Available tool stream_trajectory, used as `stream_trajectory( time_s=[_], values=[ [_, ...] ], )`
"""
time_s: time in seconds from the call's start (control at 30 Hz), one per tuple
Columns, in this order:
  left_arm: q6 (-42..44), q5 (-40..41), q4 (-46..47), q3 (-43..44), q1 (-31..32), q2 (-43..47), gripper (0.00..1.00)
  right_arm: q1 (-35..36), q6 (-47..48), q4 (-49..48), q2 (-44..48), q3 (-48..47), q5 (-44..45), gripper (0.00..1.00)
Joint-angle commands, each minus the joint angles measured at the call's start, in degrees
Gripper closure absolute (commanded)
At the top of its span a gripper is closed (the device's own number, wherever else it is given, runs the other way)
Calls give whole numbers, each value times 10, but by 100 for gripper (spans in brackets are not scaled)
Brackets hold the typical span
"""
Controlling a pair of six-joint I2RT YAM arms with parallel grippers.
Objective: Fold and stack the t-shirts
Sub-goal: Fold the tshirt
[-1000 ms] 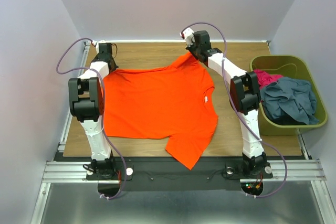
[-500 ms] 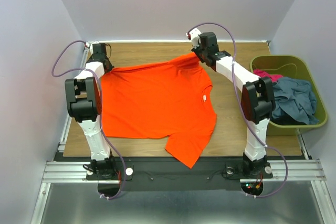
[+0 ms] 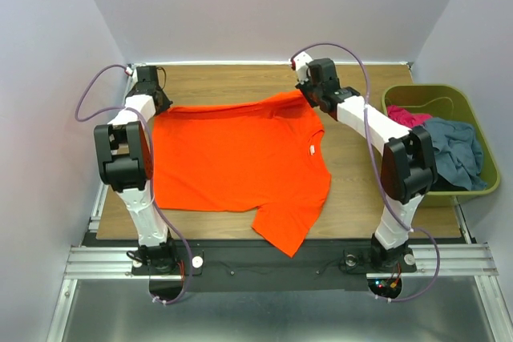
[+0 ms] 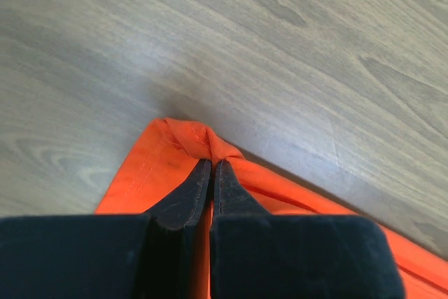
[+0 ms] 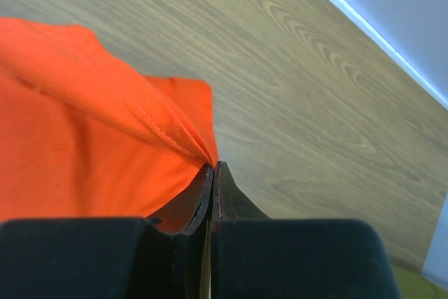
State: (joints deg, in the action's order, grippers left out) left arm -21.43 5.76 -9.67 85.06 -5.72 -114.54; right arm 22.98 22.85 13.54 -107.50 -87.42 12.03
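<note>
The bright orange t-shirt [image 3: 236, 154] lies spread on the wooden table, white neck label [image 3: 313, 150] at its right side. My left gripper [image 3: 157, 106] is shut on its far left corner, which shows bunched between the fingers in the left wrist view [image 4: 199, 138]. My right gripper [image 3: 307, 95] is shut on the far right sleeve, pinched at the tips in the right wrist view [image 5: 168, 131]. The shirt's far edge is stretched between the two grippers. The slate blue-grey t-shirt [image 3: 449, 154] and the magenta-pink t-shirt [image 3: 406, 118] lie crumpled in the tub.
The olive-green plastic tub [image 3: 437, 98] stands at the table's right edge. White walls close in the back and both sides. The table's back edge [image 3: 232, 63] is just behind the grippers. A metal rail [image 3: 264, 260] runs along the front.
Both grippers have moved apart, left one leftwards, right one rightwards, pulling the orange shirt's far edge straighter and flatter on the table.
</note>
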Motion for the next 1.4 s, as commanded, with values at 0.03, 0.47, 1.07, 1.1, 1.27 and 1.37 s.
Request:
stream_trajectory(
  time_s=[0.03, 0.47, 1.07, 1.1, 1.27, 1.37],
  values=[
    [-22, 6, -8, -34, -7, 84, 100, 18, -31, 24, 48, 12, 10, 99],
    [-31, -1, 0, -109, -23, 120, 100, 36, -133, 88, 100, 101, -47, 99],
    [-24, -17, 25, -153, -30, 112, 100, 37, -261, 148, 93, 67, -73, 99],
    [-25, -16, 25, -154, -30, 114, 100, 38, -268, 156, 93, 66, -75, 99],
    [-31, -16, 32, -169, -31, 120, 99, 40, -295, 169, 99, 97, -104, 99],
    [-30, -15, 31, -175, -31, 122, 97, 40, -308, 170, 93, 119, -117, 99]
  ],
)
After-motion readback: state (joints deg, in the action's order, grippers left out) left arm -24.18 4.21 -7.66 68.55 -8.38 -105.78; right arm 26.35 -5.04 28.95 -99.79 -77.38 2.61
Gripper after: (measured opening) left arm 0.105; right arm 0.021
